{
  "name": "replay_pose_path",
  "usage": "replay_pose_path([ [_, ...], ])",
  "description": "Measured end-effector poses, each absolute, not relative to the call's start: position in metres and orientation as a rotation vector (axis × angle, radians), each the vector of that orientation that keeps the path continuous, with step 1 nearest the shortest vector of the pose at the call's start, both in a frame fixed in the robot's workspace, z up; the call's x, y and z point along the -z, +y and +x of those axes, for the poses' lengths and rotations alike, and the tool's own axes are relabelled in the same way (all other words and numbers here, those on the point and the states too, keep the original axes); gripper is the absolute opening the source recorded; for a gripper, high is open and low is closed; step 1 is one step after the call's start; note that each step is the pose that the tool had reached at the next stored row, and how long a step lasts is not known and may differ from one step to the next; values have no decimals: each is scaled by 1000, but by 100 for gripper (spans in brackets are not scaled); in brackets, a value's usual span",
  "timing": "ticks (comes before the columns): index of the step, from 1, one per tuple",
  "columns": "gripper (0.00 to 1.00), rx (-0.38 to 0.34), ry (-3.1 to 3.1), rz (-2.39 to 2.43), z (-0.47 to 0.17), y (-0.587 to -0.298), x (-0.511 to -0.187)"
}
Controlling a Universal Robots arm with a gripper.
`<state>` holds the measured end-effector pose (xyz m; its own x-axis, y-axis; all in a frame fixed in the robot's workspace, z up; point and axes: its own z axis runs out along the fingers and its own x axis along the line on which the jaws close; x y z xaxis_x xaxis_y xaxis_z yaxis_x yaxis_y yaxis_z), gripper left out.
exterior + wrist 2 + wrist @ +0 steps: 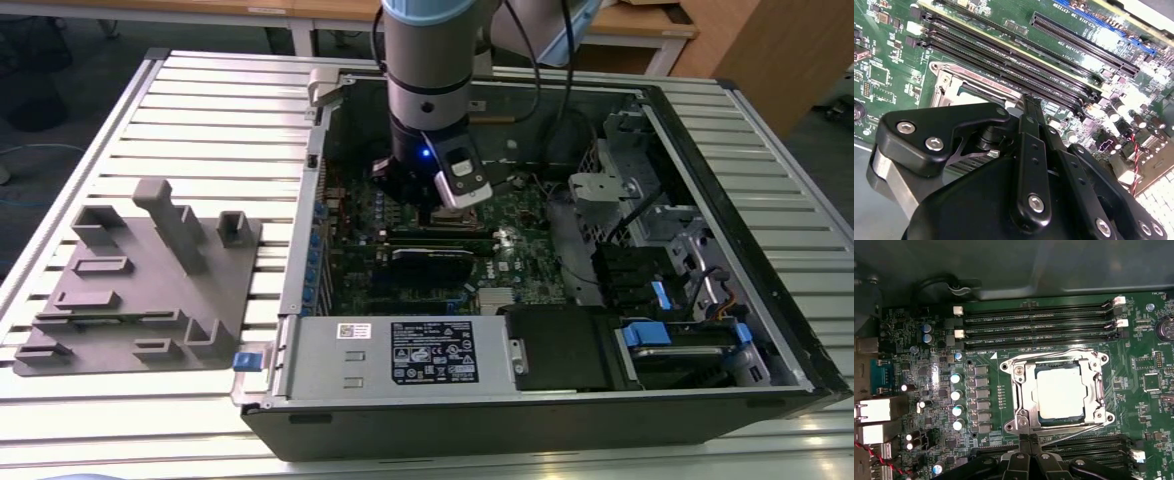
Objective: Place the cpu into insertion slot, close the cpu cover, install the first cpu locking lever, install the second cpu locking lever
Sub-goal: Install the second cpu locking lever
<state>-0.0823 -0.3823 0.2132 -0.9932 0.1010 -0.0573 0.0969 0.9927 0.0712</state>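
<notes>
In the first wrist view the cpu (1060, 392), a dull silver square, lies in the insertion slot (1040, 416) on the green board. The cpu cover (1024, 390), a silvery frame, lies flat around it. Thin wire levers run along the frame's edges (1054, 352). My gripper (1027, 439) is shut with nothing between its fingers, and its tips are right at one edge of the socket frame. In the second wrist view the black fingers (1030, 107) point at the silvery frame (951, 82). In the exterior view the gripper (454, 212) hangs low inside the open computer case, covering the socket.
Long black memory slots (1039, 320) flank the socket on two sides, and a row of capacitors (956, 395) stands beside it. A grey fixture (134, 280) lies at the exterior view's left. Power supply (400, 350) and drive bays (654, 335) line the case's near side.
</notes>
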Motion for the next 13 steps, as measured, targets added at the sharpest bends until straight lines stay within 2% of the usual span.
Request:
replay_pose_path([
  [13, 11, -108, 3075, 153, -83, -382, -209],
])
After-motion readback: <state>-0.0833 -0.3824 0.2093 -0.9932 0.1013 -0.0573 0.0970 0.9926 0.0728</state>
